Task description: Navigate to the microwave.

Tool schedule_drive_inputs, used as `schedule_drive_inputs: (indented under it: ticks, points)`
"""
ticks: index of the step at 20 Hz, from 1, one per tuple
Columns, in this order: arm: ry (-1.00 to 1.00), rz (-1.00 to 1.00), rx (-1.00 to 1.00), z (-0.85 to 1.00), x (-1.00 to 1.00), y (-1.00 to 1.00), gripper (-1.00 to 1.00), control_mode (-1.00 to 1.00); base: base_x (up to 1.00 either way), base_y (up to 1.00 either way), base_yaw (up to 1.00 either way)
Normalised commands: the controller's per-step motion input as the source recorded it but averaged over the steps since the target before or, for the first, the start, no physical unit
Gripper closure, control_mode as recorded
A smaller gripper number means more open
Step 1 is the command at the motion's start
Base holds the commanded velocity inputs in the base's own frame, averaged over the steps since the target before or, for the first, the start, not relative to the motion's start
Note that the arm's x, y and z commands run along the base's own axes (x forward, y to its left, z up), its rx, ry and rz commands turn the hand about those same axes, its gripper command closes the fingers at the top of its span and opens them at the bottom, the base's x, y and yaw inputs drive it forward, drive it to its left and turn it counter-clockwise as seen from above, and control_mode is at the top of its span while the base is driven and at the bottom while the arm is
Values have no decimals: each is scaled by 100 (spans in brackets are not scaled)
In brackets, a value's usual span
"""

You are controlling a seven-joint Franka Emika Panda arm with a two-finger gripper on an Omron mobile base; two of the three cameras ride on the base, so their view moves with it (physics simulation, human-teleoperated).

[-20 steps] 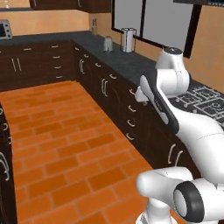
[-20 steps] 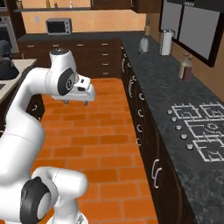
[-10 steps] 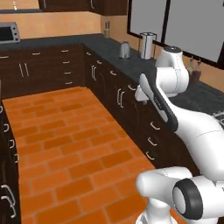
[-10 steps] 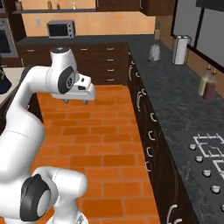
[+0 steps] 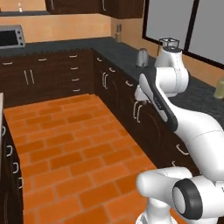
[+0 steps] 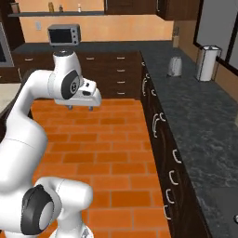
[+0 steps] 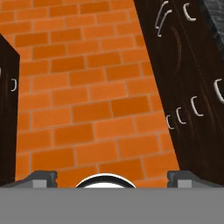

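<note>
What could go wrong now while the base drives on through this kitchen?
The arm's elbow hangs over the floor, so a turn too close to the counter might knock it. The small silver oven at the far wall could be mistaken for the microwave. The empty pincer seems harmless.

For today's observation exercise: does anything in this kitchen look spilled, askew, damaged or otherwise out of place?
Nothing stands out. The brick floor is bare of spills, the dark cabinet fronts are closed, and the steel canister and small jug stand upright on the counter. The claw hangs over the floor, carrying nothing.
</note>
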Motion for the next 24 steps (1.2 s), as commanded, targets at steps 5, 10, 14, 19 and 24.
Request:
schedule_drive_inputs:
  ticks: [5,10,14,19,24]
  points:
    - [0,0,0,0,0,0,-100,100,100,16,0]
    - [0,0,0,0,0,0,-100,100,100,20,0]
    - [0,0,0,0,0,0,-100,100,100,24,0]
    - [0,0,0,0,0,0,-100,100,100,30,0]
    - [0,0,0,0,0,0,-100,100,100,32,0]
